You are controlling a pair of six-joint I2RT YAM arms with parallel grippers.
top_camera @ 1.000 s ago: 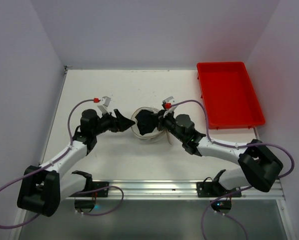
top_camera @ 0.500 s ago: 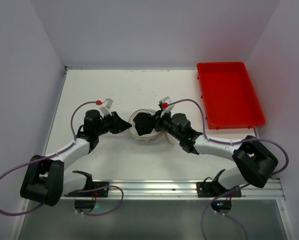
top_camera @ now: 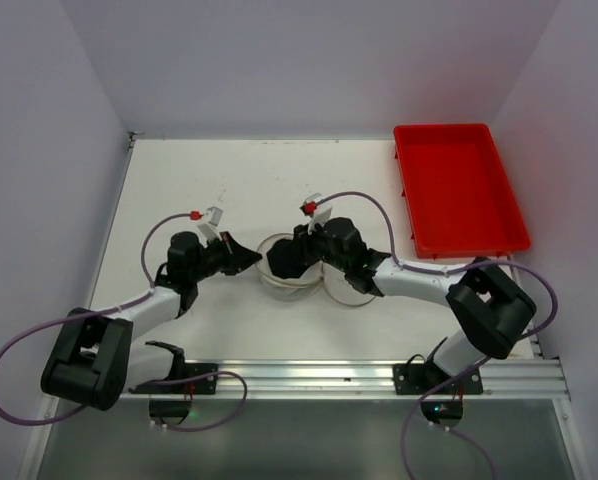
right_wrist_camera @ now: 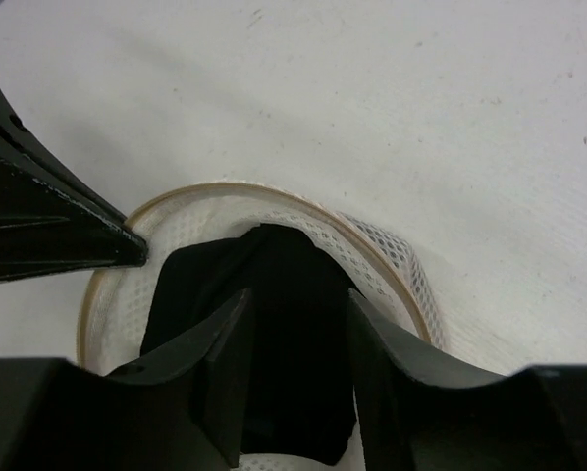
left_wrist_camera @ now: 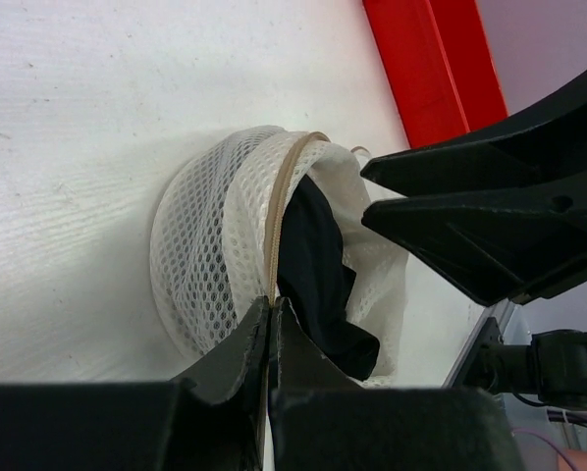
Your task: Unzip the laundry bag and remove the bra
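Observation:
The laundry bag, a cream-white mesh pod, lies open at the middle of the table with its tan wire rim facing the right arm. The black bra bulges out of its mouth. My left gripper is shut on the near edge of that rim. My right gripper is open, its fingers either side of the bra, which still rests inside the mesh. The left gripper's tip touches the rim's left side.
A red plastic tray stands at the back right, its edge showing beyond the bag. The bag's round lid lies on the table under the right arm. White walls close in both sides.
My left gripper moved down to the bag's rim and shut on it. My right gripper, shut on the bra before, has opened, and its arm has sunk lower over the bag.

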